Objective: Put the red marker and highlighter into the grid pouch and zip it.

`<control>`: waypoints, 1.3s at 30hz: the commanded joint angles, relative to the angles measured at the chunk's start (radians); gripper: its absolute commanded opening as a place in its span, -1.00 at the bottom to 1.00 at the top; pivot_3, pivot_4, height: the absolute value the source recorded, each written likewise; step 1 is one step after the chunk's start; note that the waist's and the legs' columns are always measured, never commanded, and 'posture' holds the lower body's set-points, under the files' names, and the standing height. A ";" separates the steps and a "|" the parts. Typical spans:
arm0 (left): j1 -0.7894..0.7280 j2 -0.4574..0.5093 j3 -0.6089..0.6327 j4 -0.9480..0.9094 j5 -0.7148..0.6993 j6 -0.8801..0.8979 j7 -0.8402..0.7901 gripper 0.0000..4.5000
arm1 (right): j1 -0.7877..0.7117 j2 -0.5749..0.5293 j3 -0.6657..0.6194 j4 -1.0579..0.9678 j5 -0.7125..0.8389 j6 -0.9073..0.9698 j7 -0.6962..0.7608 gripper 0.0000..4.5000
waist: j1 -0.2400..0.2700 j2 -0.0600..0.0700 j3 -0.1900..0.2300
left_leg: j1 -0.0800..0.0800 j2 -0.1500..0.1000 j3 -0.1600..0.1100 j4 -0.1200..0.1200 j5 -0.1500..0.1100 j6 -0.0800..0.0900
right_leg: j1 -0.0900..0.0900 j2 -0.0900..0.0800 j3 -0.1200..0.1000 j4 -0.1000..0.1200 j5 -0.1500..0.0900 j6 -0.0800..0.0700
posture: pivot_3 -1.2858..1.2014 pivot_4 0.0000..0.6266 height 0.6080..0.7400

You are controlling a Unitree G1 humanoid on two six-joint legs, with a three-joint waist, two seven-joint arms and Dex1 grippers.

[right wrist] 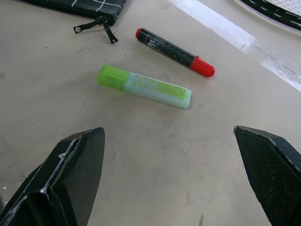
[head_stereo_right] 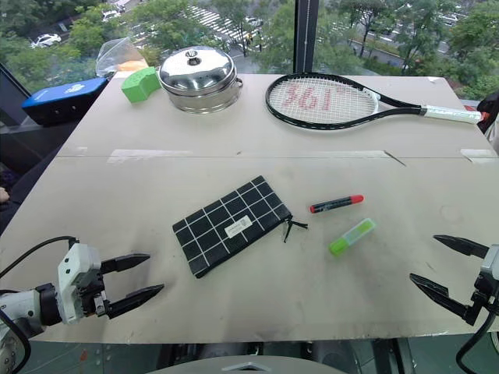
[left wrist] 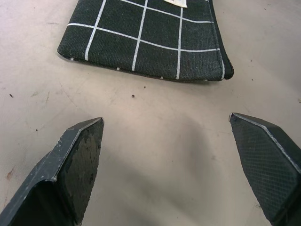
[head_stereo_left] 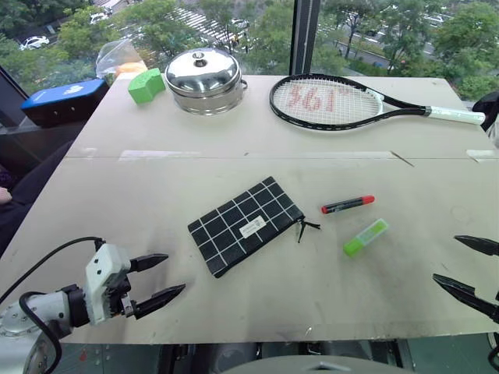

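Pouch, marker and highlighter lie untouched on the tabletop (head_stereo_left: 437, 257): the task stands at its opening step. The left gripper (head_stereo_left: 158, 280) and right gripper (head_stereo_right: 444, 265) hover with jaws wide, empty. The grid pouch (head_stereo_left: 245, 224) sits ahead of the left jaws; the highlighter (right wrist: 144, 87) and, just beyond, the red marker (right wrist: 175, 51) lie ahead of the right. Next comes, presumably, unzipping. The right wrist view alone shows the marker's printed label.

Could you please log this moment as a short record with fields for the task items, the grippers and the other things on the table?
pouch: flat on the table, centre, apparently zipped
marker: lying to the right of the pouch, apart from it
highlighter: nearer the robot than the marker, not touching it
left gripper: open, empty, short of the pouch
right gripper: open, empty
far side: pot, green block, racket
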 commanded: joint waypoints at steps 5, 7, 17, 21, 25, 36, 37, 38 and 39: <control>-0.024 -0.060 0.018 -0.103 -0.021 -0.039 0.063 0.93 | -0.090 0.009 0.065 -0.073 0.084 0.004 -0.012 1.00 | -0.001 0.000 0.000 | 0.000 0.000 0.000 0.001 0.000 -0.001 | 0.000 0.000 0.001 0.001 0.000 0.000 | 0.03 -0.52 1.00; -0.031 -0.082 0.007 -0.116 0.037 -0.109 0.091 0.93 | -0.126 0.005 0.093 -0.094 0.113 0.021 -0.018 1.00 | -0.002 -0.001 0.000 | 0.000 0.000 0.000 0.001 0.000 0.000 | 0.000 0.000 0.001 0.001 0.000 0.000 | 0.03 -0.52 1.00; -0.010 -0.141 -0.113 0.065 0.438 -0.775 0.186 0.93 | -0.199 -0.067 0.202 -0.185 0.194 0.098 0.042 1.00 | 0.010 -0.003 -0.003 | 0.000 0.000 0.001 0.000 0.000 0.001 | 0.000 0.000 0.000 0.000 0.003 -0.005 | 0.03 -0.52 1.00; -0.018 -0.198 -0.181 0.091 0.623 -0.895 0.330 0.93 | -0.182 -0.065 0.193 -0.184 0.192 0.095 0.050 1.00 | 0.019 -0.002 -0.005 | 0.000 0.000 0.002 0.001 -0.001 0.003 | 0.000 -0.002 0.001 -0.001 0.003 -0.004 | 0.03 -0.52 1.00; -0.038 -0.269 -0.258 0.040 0.771 -0.854 0.454 0.93 | -0.157 -0.055 0.184 -0.204 0.193 0.095 0.036 1.00 | 0.027 0.006 -0.010 | 0.000 -0.001 0.003 0.003 -0.003 0.005 | 0.002 -0.004 0.001 -0.001 0.002 -0.004 | 0.03 -0.52 1.00; -0.106 -0.366 -0.391 -0.029 0.991 -0.577 0.627 0.93 | -0.104 -0.047 0.152 -0.252 0.201 0.096 -0.008 1.00 | 0.027 0.008 -0.016 | 0.002 -0.001 0.003 0.003 -0.002 0.005 | 0.004 -0.001 0.000 0.000 0.001 0.000 | 0.03 -0.52 1.00; -0.109 -0.348 -0.381 -0.004 0.970 -0.581 0.634 0.93 | -0.097 -0.045 0.145 -0.258 0.203 0.097 -0.013 1.00 | 0.027 0.009 -0.016 | 0.002 -0.001 0.003 0.003 -0.002 0.005 | 0.003 -0.001 0.000 0.000 0.001 0.000 | 0.03 -0.52 1.00; -0.108 -0.331 -0.373 0.014 0.951 -0.587 0.643 0.93 | -0.090 -0.043 0.139 -0.264 0.206 0.098 -0.019 1.00 | 0.025 0.009 -0.016 | 0.002 -0.001 0.003 0.003 -0.002 0.005 | 0.003 -0.001 0.000 0.001 0.001 0.000 | 0.03 -0.52 1.00; -0.105 -0.312 -0.361 0.028 0.934 -0.607 0.656 0.93 | -0.085 -0.042 0.136 -0.269 0.208 0.099 -0.023 1.00 | 0.023 0.009 -0.016 | 0.003 -0.001 0.003 0.003 -0.003 0.005 | 0.003 -0.001 0.000 0.001 0.000 0.000 | 0.03 -0.52 1.00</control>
